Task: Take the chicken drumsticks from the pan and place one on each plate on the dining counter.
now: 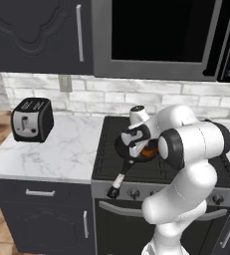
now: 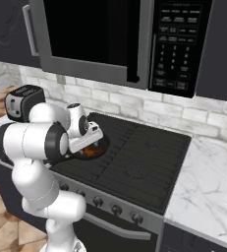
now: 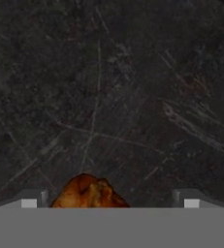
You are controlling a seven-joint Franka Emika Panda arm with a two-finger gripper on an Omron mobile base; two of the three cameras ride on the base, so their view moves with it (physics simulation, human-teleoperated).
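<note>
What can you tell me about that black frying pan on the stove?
The pan is round, shallow and black, sitting flat on the dark stove top's front left area. Its long straight handle, black with a silver band near the far end, reaches toward the stove's front edge. The hand view shows its dark inner surface covered in fine scratches. A reddish-brown chicken drumstick lies inside, and the pincer hangs low over it.

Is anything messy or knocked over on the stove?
No, nothing looks spilled or knocked over. The pan sits flat on the stove with a chicken drumstick in it, and the toaster stands upright on the counter.
</note>
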